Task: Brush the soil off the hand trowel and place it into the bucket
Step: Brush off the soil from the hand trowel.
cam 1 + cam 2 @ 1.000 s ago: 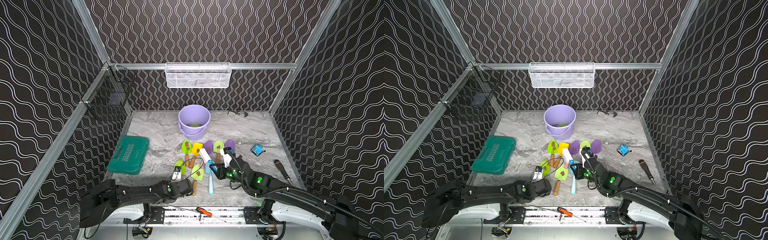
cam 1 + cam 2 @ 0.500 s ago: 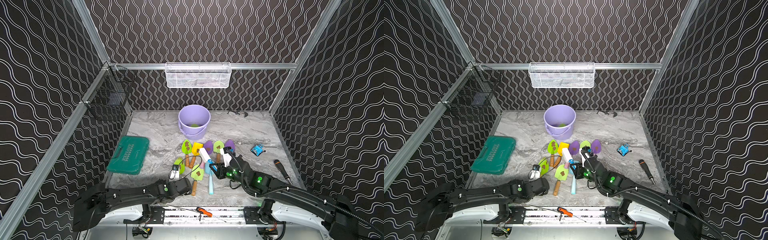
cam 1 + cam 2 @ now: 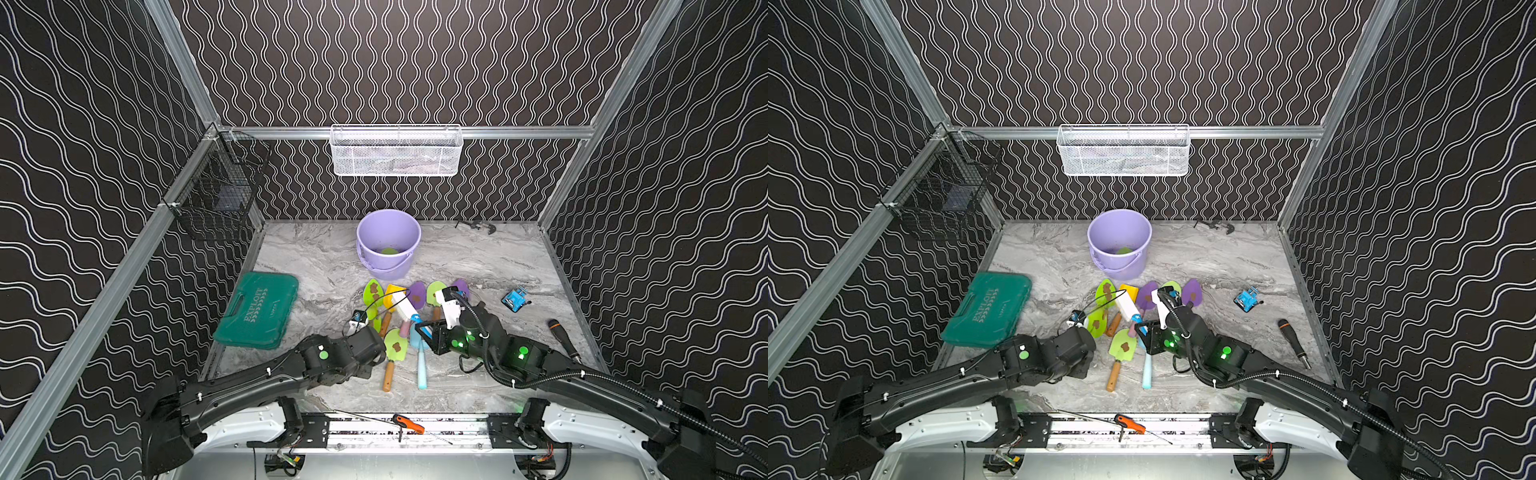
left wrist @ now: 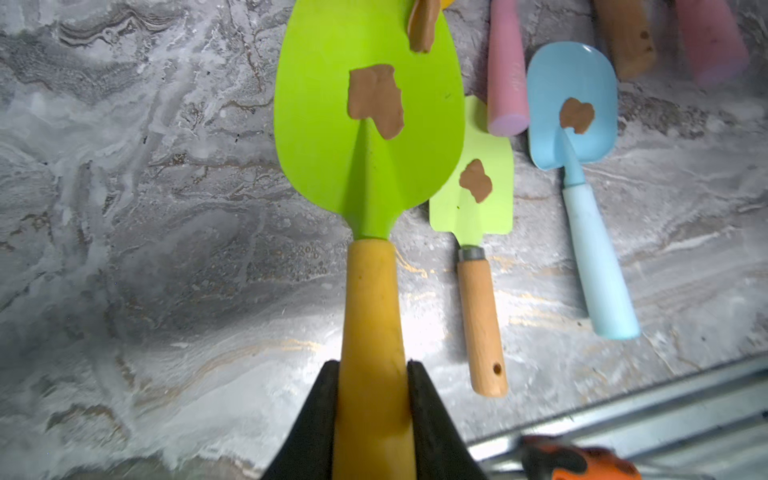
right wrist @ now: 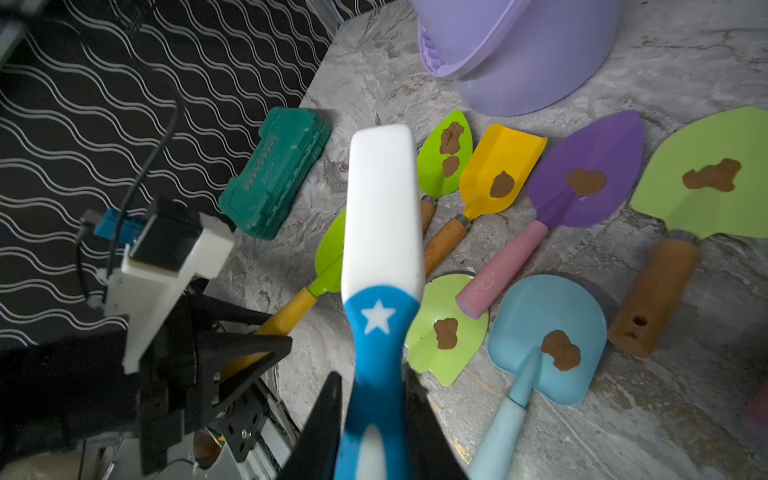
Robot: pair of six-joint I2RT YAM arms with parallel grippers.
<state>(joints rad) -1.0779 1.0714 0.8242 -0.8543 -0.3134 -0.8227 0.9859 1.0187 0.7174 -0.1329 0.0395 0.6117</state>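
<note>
The fingers (image 4: 320, 415) of the left gripper (image 4: 372, 374) are clamping the yellow handle of a lime-green trowel (image 4: 368, 166). The trowel is carrying brown soil (image 4: 374, 102) on its blade and overlapping a paler green trowel (image 4: 473, 208). The bucket (image 3: 388, 270) is standing upright behind the other soiled trowels (image 3: 417, 294), well apart from the held one. The right gripper (image 5: 374, 399) is grasping a blue-and-white brush (image 5: 380, 208), its white head hanging over those trowels.

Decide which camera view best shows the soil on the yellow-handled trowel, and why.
The left wrist view: the soil on the yellow-handled trowel shows large and sharp, with the left gripper shut on its handle. In the right wrist view the brush hides it. In both top views it is too small.
</note>
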